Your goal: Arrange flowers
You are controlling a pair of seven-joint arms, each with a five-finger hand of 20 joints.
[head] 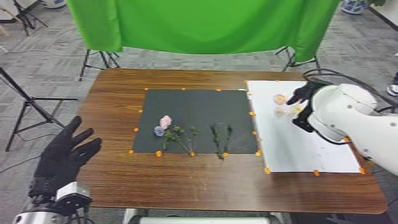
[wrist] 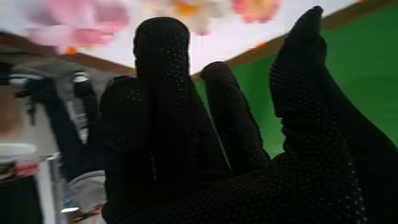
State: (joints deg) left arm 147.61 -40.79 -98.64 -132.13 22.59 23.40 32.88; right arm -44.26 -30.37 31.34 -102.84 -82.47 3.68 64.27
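The right hand (head: 306,95), open with its fingers straight and empty, is over the white sheet (head: 293,155) at the right of the bench (head: 178,187), the pale and pink-orange blooms (head: 280,99) just to its left. The left hand (head: 60,157), open and empty, is left of the dark mat (head: 195,102), where a pink flower (head: 165,121), a blue flower (head: 159,131) and green stems (head: 216,136) lie between both hands.

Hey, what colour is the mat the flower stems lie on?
The mat is dark grey, clearest in the head view.
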